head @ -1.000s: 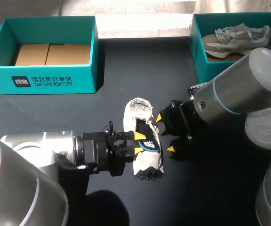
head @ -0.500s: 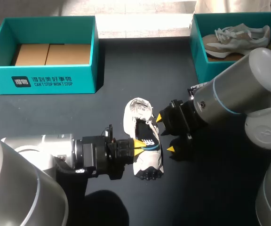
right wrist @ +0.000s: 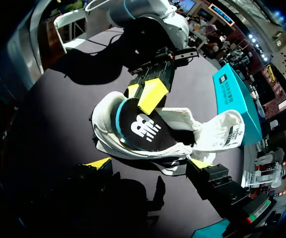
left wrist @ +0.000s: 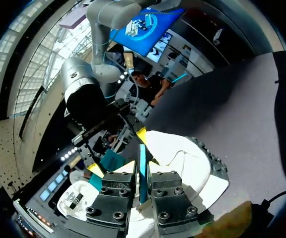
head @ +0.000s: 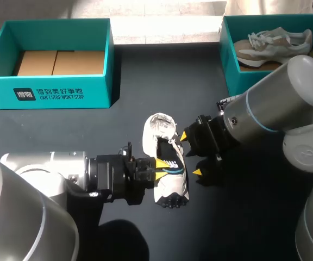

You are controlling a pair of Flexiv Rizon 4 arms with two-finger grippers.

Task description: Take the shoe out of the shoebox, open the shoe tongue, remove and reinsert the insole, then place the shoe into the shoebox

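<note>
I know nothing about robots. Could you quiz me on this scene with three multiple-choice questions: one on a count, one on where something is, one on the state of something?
1. How many teal boxes stand on the table?
A. one
B. two
C. three

2. Where is the white shoe?
A. inside a box
B. lifted in the air
C. lying on the table between the left gripper and right gripper

3. The left gripper is:
A. shut on the insole
B. wide open
C. out of sight

Answers:
1 B: only the left shoebox and right shoebox show.
2 C: it rests on the dark tabletop, outside both boxes.
3 A: both fingers pinch the insole's teal edge.
</note>
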